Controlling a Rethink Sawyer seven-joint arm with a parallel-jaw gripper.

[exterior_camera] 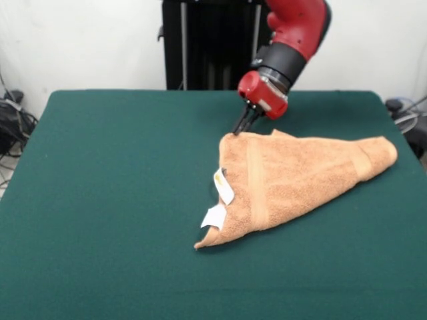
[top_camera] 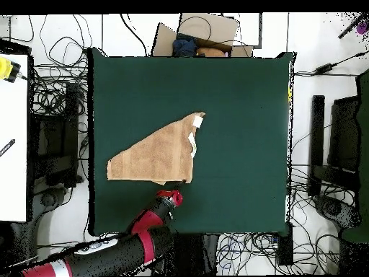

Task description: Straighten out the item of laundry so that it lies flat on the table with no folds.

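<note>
Bare green table (exterior_camera: 100, 253) is seen nearest the camera, front view. Towel (exterior_camera: 300, 177) is laid on it, folded over into a rough triangle, not flat.

Orientation, front view: long axis is run roughly from the pointed tip nearest the camera, below and slightly left of the gripper (exterior_camera: 241, 125), up and right to a rolled, rounded end well to the gripper's right. A woven band (exterior_camera: 257, 187) is seen running down from near the gripper toward the near tip; a second band crosses close to the rounded end. Two white tags (exterior_camera: 219, 200) are seen at the edge below the gripper, one curled upward.

Overhead view: towel (top_camera: 155, 155) is seen as a wedge, narrow end toward the picture's left, wide side at the right, corner with the tags (top_camera: 194, 133) pointing up, away from the gripper (top_camera: 175, 193).

Gripper: lowered at the towel's far corner, front view, fingertips at or touching the cloth edge. Fingers appear close together, but a pinch on the corner can't be confirmed; state can't be told. Arm (top_camera: 108, 252) is seen reaching in diagonally in the overhead view.
</note>
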